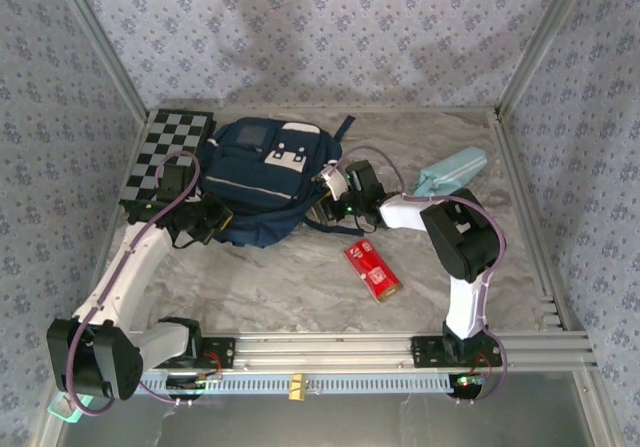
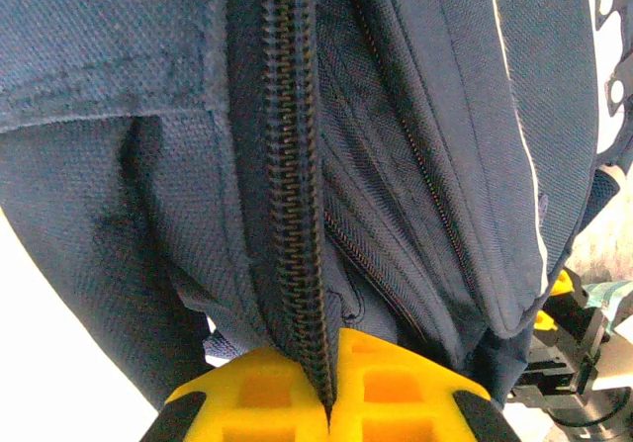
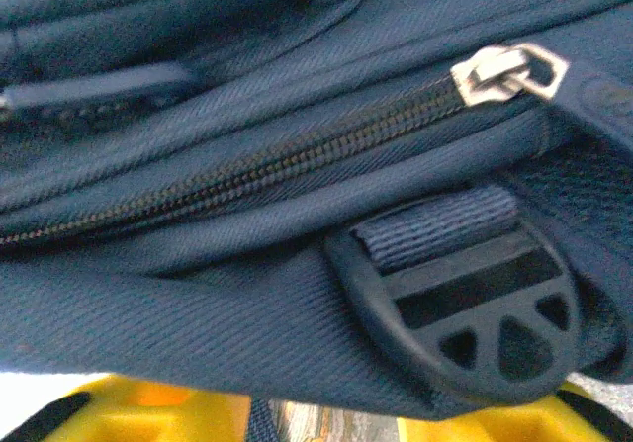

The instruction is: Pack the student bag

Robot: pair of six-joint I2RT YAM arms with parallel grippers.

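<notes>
The student bag [image 1: 262,172], a navy backpack with a white front patch, lies at the back middle of the table. My left gripper [image 1: 213,219] sits at its near left corner. In the left wrist view its yellow fingers [image 2: 396,383] are shut on the bag's zipper edge [image 2: 295,215], which runs up from between them. My right gripper [image 1: 330,199] is against the bag's right side. In the right wrist view its yellow fingertips [image 3: 129,414] stand apart below the bag's fabric [image 3: 198,313], with a silver zipper pull [image 3: 506,71] and a black strap buckle [image 3: 475,309] close ahead.
A red snack packet [image 1: 372,269] lies on the table in front of the bag. A light-blue pencil case [image 1: 452,170] rests at the back right. A checkerboard [image 1: 165,152] lies at the back left. Patterned walls and metal rails enclose the table.
</notes>
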